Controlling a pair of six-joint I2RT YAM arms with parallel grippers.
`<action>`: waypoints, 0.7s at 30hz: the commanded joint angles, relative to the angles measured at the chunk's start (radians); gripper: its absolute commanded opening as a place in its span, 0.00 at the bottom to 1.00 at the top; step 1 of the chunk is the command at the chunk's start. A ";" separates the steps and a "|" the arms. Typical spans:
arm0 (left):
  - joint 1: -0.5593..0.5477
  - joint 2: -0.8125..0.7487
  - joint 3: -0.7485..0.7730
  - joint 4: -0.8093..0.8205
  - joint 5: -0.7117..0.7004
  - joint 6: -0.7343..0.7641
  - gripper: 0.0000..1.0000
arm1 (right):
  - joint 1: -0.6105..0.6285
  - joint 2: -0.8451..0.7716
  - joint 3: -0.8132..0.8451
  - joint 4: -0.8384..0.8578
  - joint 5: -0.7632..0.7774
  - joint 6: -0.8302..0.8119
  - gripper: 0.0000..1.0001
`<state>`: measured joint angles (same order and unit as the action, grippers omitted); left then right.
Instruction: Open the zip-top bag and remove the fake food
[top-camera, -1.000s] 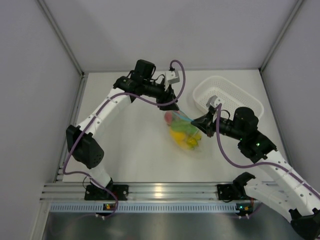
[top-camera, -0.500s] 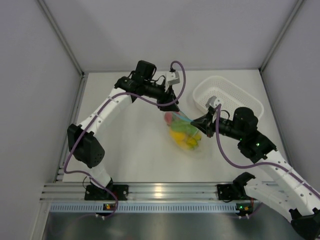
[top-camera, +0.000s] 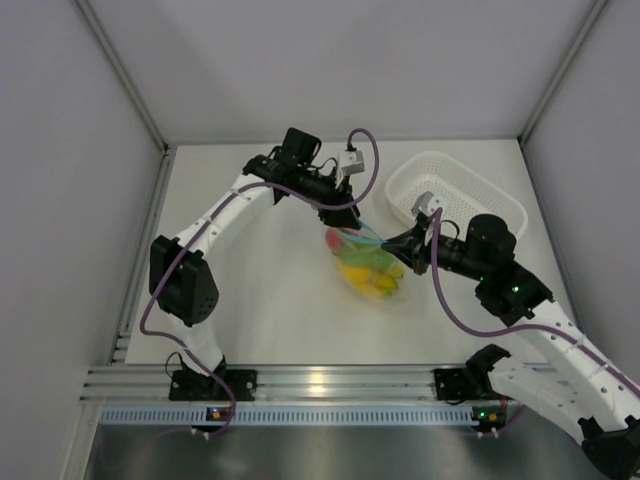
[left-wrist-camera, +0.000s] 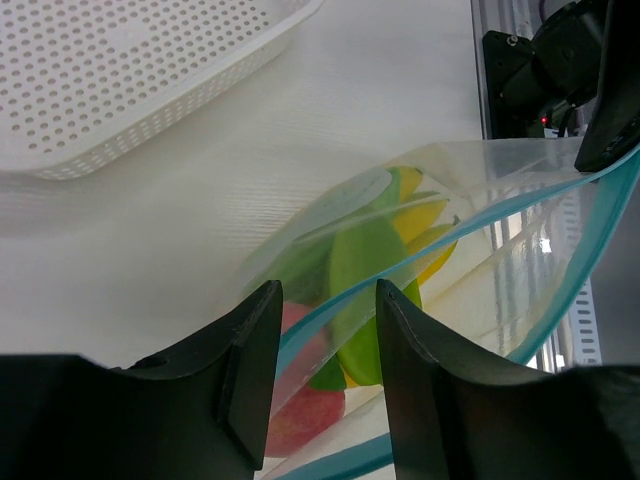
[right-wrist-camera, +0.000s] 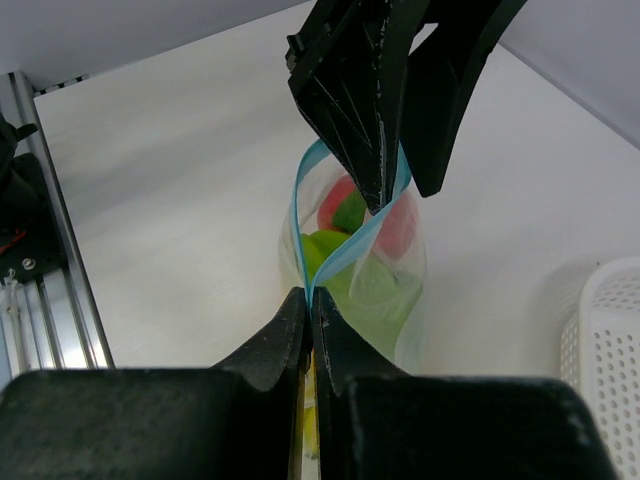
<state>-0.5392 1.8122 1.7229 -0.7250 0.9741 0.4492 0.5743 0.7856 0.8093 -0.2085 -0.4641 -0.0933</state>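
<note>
The zip-top bag (top-camera: 370, 265) hangs between my two grippers just above the table, its blue strip spread open. Through it show the fake food pieces: a yellow banana bunch (left-wrist-camera: 425, 220), green pieces (left-wrist-camera: 365, 270) and a pink fruit (left-wrist-camera: 310, 410). My right gripper (right-wrist-camera: 310, 295) is shut on the near end of the blue strip (right-wrist-camera: 345, 250). My left gripper (left-wrist-camera: 325, 300) is open, with one side of the strip running through the gap between its jaws. In the top view the left gripper (top-camera: 352, 208) is at the bag's far end and the right gripper (top-camera: 393, 243) at its right.
A white perforated basket (top-camera: 400, 185) stands at the back right, just behind the right gripper; it also shows in the left wrist view (left-wrist-camera: 120, 90) and the right wrist view (right-wrist-camera: 610, 330). An aluminium rail runs along the near table edge (top-camera: 320, 385).
My left arm's elbow and wrist have shifted right and turned, with the gripper a little further right over the bag mouth. The right arm and bag have barely moved.
</note>
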 joint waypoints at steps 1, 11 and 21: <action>0.002 0.013 0.012 0.022 0.017 0.016 0.47 | 0.012 -0.005 0.007 0.055 -0.010 0.000 0.00; 0.004 -0.010 0.021 0.024 -0.012 -0.001 0.18 | 0.012 -0.005 -0.004 0.072 0.013 0.004 0.00; 0.002 -0.063 0.015 0.022 -0.052 -0.046 0.00 | 0.012 -0.016 -0.016 0.083 0.045 0.007 0.00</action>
<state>-0.5392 1.8259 1.7229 -0.7254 0.9363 0.4187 0.5739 0.7872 0.7963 -0.1974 -0.4332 -0.0864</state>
